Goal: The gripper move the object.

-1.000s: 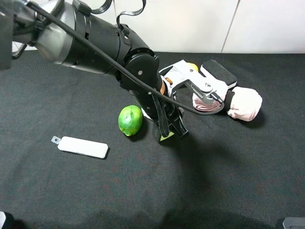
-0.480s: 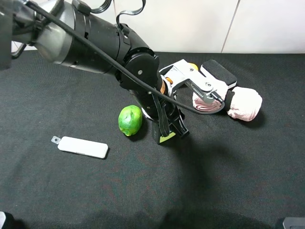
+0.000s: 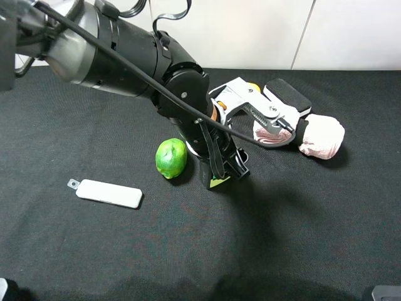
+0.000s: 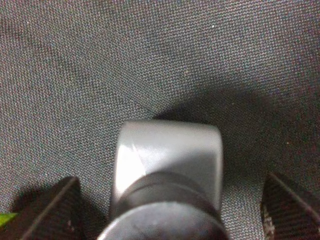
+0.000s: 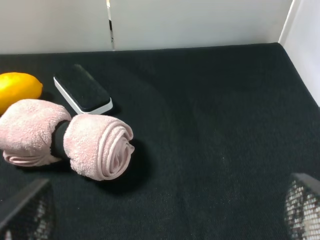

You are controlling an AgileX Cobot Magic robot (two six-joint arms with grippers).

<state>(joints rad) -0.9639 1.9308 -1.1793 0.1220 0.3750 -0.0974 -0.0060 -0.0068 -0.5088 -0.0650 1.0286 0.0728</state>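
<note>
The left gripper (image 3: 222, 172) stands over the pump dispenser bottle (image 3: 217, 180), which rests upright on the black cloth table (image 3: 301, 219) near its middle, just beside the lime (image 3: 171, 158). In the left wrist view the jaws stand wide, one fingertip (image 4: 55, 207) on each side of the bottle's pump head (image 4: 167, 200) with cloth visible between, so nothing is held. The step in hand appears to be the release after placing. The next move calls for a straight vertical lift that clears the pump head without tipping the bottle toward the lime. The right gripper (image 5: 160, 212) hangs wide apart and empty over the table's right side, near the rolled pink towel (image 5: 97, 145)
</note>
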